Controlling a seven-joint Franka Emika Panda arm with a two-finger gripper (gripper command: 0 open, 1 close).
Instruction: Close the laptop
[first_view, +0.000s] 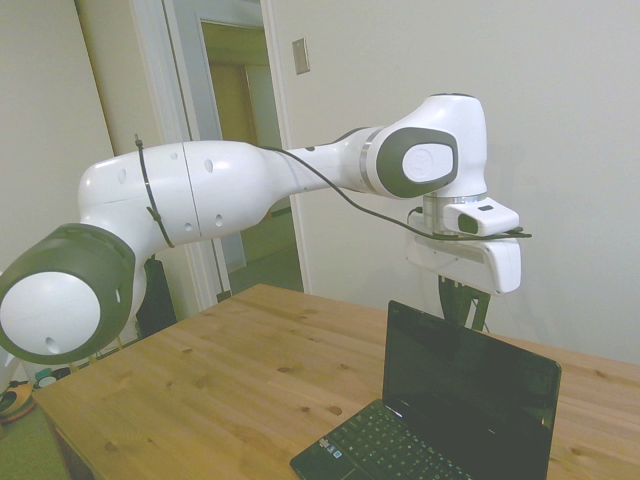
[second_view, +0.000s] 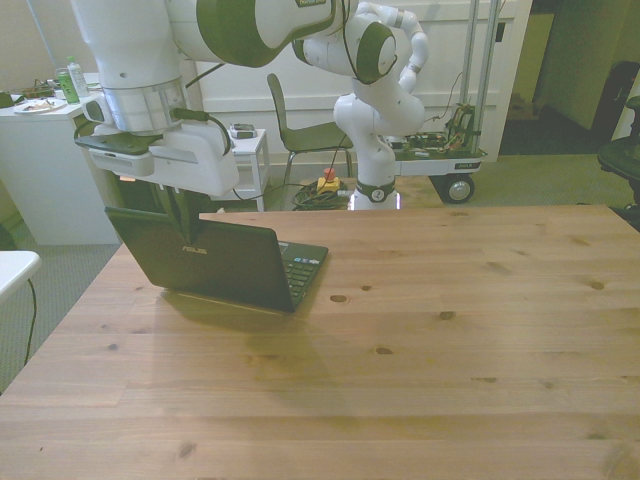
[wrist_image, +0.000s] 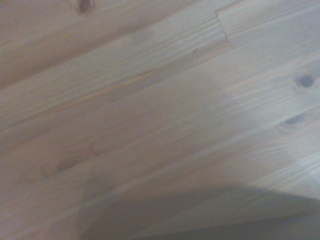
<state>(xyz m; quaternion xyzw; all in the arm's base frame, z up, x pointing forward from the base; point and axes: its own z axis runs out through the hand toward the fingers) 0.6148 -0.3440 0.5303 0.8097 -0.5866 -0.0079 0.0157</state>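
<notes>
Fingers (first_view: 455, 298) first: we see them as dark prongs hanging under the white hand, closed together, and we see nothing caught in them. They sit just behind the top edge of the lid (second_view: 200, 250), on its back side, and we reckon that is deliberate: from there a push toward the keyboard (first_view: 385, 450) would fold the lid down.

The laptop (second_view: 230, 265) stands open at about 9 o'clock on the desk (second_view: 420, 330) in the front view, its lid close to upright. Its long axis, the hinge line, runs roughly 9 to 3 there, dipping a touch toward 4. Its dark screen (first_view: 470, 385) faces away toward about 1 o'clock, so the front view shows the lid's back. The wrist view gives us only bare desk wood, blurred.
</notes>
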